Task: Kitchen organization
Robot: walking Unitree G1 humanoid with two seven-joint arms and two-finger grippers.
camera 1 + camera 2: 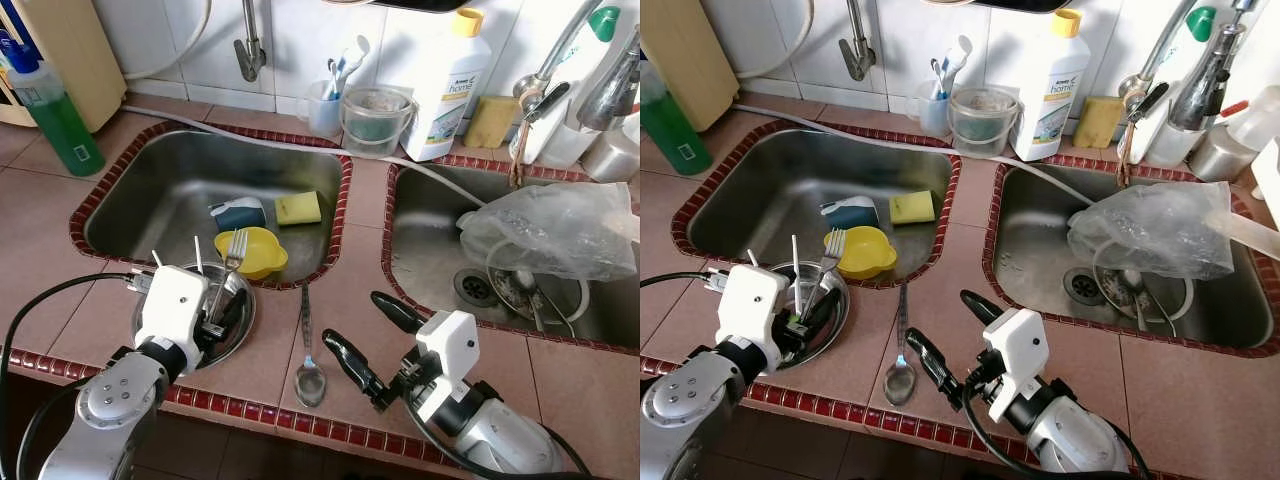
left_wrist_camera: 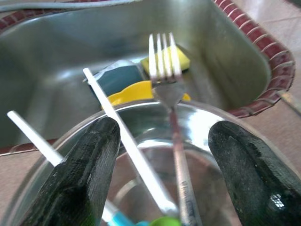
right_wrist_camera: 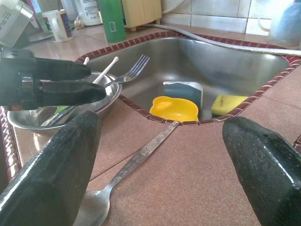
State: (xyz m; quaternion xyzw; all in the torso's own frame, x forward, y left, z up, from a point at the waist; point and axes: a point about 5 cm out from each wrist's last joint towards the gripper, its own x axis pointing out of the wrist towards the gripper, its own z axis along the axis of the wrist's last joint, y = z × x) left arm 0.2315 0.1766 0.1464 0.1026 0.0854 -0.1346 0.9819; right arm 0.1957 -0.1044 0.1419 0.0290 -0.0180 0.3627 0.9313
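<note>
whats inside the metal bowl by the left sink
The metal bowl holds a fork, tines up, and two white sticks. The left pincer sits open over it, covering most of the bowl's bottom.

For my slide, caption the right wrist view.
Open right gripper hovers over a spoon on the tiled counter, facing the left sink.

Even, bright diffuse light, no hard shadows. Soft glare on the steel sink (image 1: pixel 180 190) walls and the metal bowl (image 2: pixel 202 122) rim. Head views sharp, slight wide-angle bend at edges. Wrist views: near black fingers (image 3: pixel 56 165) blurred, fork (image 2: pixel 164 66) tines soft, background reasonably clear.
</note>
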